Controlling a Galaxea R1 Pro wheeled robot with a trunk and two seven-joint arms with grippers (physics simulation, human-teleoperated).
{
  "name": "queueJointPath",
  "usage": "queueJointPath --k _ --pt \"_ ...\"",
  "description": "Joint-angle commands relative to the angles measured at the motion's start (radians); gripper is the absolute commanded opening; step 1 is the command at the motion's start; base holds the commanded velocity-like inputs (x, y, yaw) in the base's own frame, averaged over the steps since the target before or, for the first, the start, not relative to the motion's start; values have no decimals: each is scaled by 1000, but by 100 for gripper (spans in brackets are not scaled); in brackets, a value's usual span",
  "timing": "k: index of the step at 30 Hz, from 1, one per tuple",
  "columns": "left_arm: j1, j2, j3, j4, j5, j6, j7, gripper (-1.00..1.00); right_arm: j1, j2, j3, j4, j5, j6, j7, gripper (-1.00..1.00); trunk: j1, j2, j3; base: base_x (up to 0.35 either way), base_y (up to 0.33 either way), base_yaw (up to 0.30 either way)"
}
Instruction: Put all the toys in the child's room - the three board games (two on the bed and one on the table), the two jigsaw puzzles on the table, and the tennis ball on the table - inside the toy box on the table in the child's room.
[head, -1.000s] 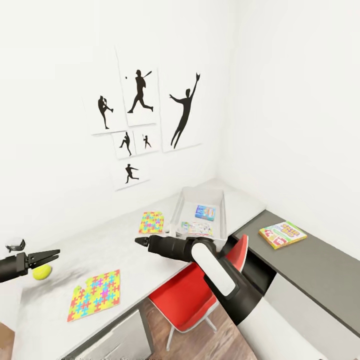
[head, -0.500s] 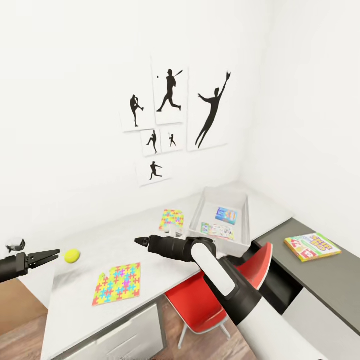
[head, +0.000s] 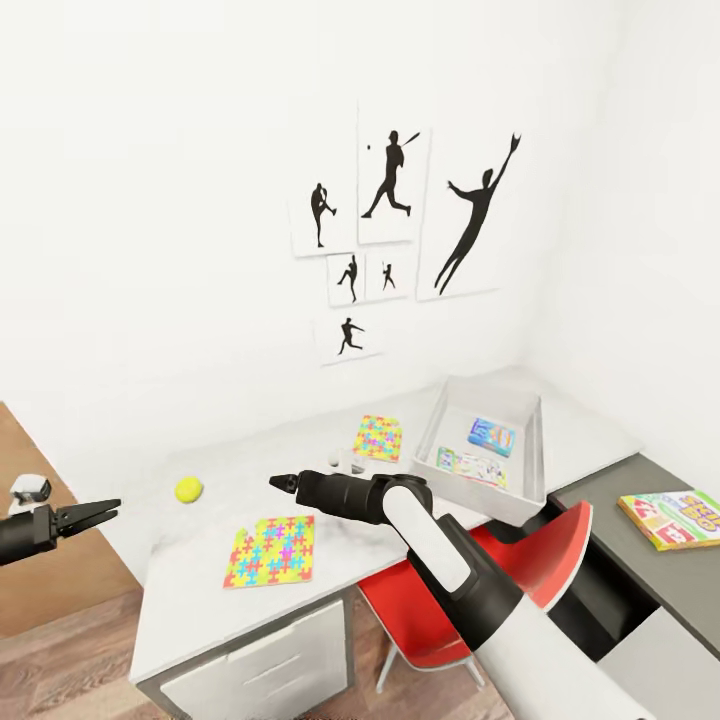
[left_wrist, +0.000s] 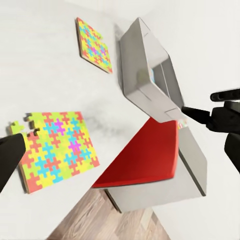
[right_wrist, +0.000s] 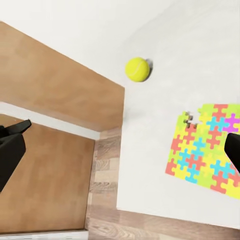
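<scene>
The tennis ball (head: 188, 489) (right_wrist: 137, 69) lies on the pale table (head: 190, 600) near its left end. One jigsaw puzzle (head: 270, 550) (left_wrist: 55, 150) (right_wrist: 207, 147) lies close to the front edge, the other (head: 379, 438) (left_wrist: 92, 45) beside the toy box (head: 533, 470) (left_wrist: 150, 75). In the box lie a blue board game (head: 493, 435) and a pale one (head: 470, 467). A yellow-green board game (head: 680, 517) rests on the dark cabinet top. My left gripper (head: 100, 512) hangs open off the table's left end. My right gripper (head: 283, 483) is open above the table, between ball and near puzzle.
A red chair (head: 520, 580) (left_wrist: 145, 160) is pushed under the desk below my right arm. Drawers (head: 260, 660) sit under the desk's left part. A brown wooden panel (head: 50, 570) stands left of the desk. Black athlete posters (head: 400, 230) hang on the white wall.
The whole picture has shifted right, so the camera has turned left. Both arms keep their places in the view. The ball no longer lines up with my left gripper.
</scene>
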Motion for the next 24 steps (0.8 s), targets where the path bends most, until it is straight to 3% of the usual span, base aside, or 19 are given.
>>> queueJointPath --k 1,9,15,24 --pt "-1 0 0 0 -1 10 -5 100 -1 0 0 -1 -11 1 -10 100 1 -2 -3 0 0 225" --pt "0 -1 1 22 0 2 -5 100 -1 0 1 -1 -9 0 -10 100 1 -2 -13 0 0 209" --pt "0 -1 2 52 2 -3 -5 100 -1 0 1 -2 -9 -1 -11 100 1 -2 -16 0 0 77" --pt "0 -4 2 59 2 -4 -5 100 -1 3 0 -1 47 -1 -10 100 1 -2 -16 0 0 4"
